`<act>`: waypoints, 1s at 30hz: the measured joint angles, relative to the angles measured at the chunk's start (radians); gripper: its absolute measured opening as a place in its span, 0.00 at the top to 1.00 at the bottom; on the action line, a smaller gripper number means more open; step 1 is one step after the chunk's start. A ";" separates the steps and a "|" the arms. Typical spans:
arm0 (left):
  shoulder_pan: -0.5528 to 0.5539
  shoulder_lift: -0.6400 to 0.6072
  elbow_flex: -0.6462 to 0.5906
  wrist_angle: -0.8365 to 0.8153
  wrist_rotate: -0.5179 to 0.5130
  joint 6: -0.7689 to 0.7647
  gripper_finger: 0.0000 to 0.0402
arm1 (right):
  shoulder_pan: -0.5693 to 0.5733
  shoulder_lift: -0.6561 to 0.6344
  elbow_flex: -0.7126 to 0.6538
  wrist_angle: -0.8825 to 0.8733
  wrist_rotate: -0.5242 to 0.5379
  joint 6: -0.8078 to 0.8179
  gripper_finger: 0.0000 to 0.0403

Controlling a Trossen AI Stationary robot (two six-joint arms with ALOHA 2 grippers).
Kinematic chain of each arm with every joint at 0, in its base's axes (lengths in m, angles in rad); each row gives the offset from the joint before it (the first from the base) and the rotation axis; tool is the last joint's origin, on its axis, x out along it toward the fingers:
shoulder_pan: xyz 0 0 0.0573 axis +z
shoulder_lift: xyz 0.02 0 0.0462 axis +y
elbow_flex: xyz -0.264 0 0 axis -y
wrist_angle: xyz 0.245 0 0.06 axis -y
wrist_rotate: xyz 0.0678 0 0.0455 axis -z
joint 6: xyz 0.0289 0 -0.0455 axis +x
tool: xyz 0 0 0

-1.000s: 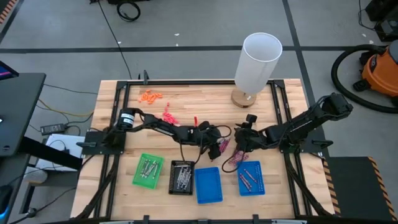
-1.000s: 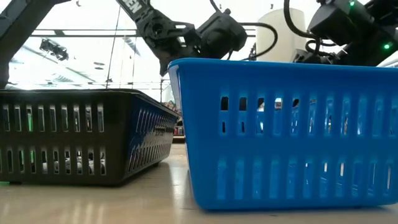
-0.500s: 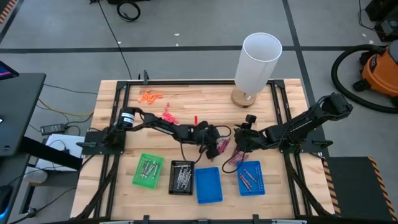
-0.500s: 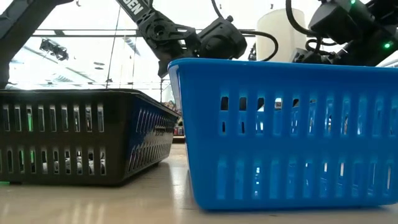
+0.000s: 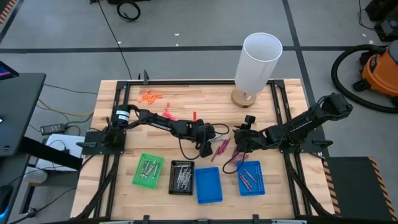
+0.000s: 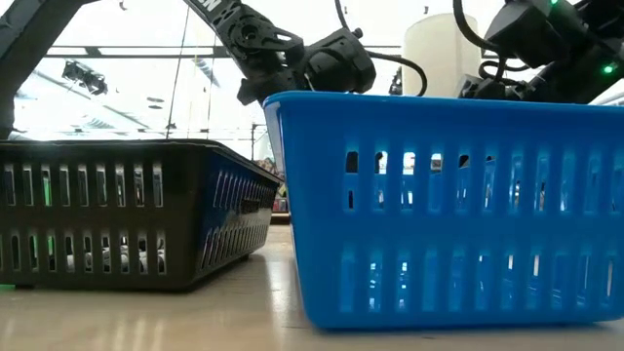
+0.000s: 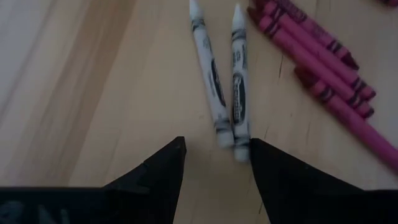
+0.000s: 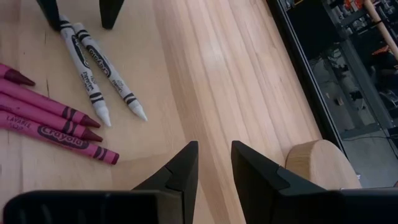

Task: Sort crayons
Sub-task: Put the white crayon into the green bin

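my left claw [image 7: 211,163] hangs over the counter [image 7: 93,81] with fingers apart, just short of two silvery-grey crayons [image 7: 222,93] lying side by side, touching. risk: closing here may catch both, or nudge one into the maroon crayons [image 7: 323,68] beside them, since the pair leaves no gap. my right claw [image 8: 210,167] waits nearby, fingers slightly apart, holding nothing.
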 joint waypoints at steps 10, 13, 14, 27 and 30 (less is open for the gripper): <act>-0.002 -0.022 -0.004 -0.044 0.014 0.022 0.52 | 0.001 0.000 0.000 0.003 -0.010 0.000 0.74; -0.006 -0.054 -0.009 -0.048 0.000 0.026 0.52 | 0.001 0.000 0.000 0.004 -0.010 -0.005 0.74; -0.007 -0.069 -0.008 -0.031 -0.022 0.026 0.52 | 0.001 0.000 0.000 0.006 -0.010 -0.007 0.74; 0.007 0.022 -0.004 0.281 -0.095 0.031 0.52 | 0.001 0.000 0.000 0.018 -0.013 -0.018 0.74; 0.007 0.055 -0.004 0.337 -0.117 0.054 0.52 | 0.002 0.000 0.000 0.019 -0.013 -0.018 0.74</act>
